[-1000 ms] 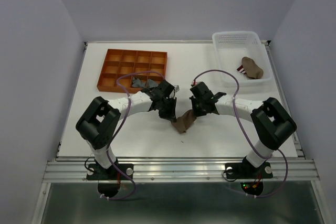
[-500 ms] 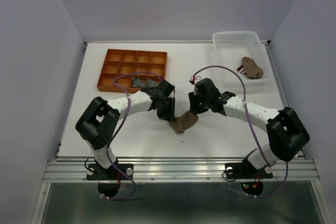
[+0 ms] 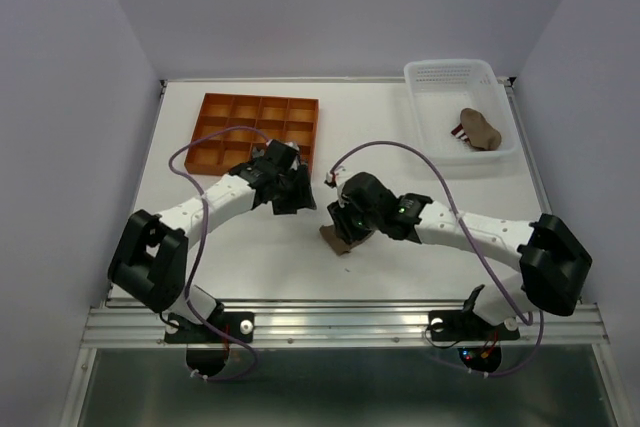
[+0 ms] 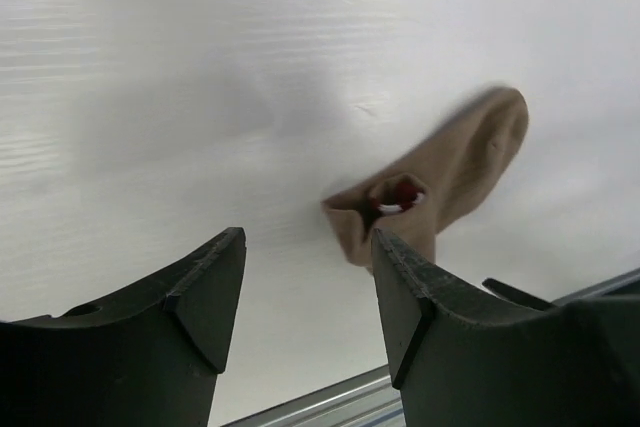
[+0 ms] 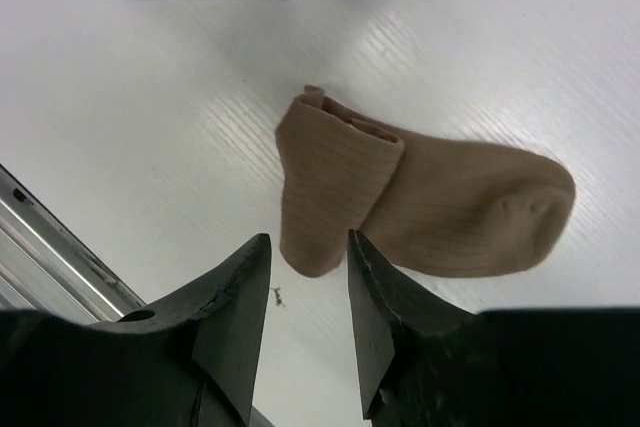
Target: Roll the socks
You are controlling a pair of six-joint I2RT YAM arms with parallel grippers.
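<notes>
A tan-brown sock (image 3: 338, 240) lies folded on the white table near the front middle. In the right wrist view the sock (image 5: 440, 202) has its cuff doubled over its body, and in the left one a bit of red shows at the fold. My right gripper (image 3: 350, 224) hangs just over it, open, and the folded end lies right past its fingertips (image 5: 305, 257) with nothing gripped. My left gripper (image 3: 297, 194) is open and empty, to the left of the sock. From the left wrist view the sock (image 4: 450, 172) lies beyond the right fingertip of that gripper (image 4: 306, 252).
An orange compartment tray (image 3: 240, 122) sits at the back left, partly covered by my left arm. A white basket (image 3: 450, 77) at the back right holds a rolled tan sock bundle with a red-white part (image 3: 478, 129). The table's metal front rail (image 3: 340, 322) runs in front of the sock.
Both grippers opened and let go of the tan sock, which now lies on the table. The left gripper drew back left toward the tray. The right gripper moved left over the sock.
</notes>
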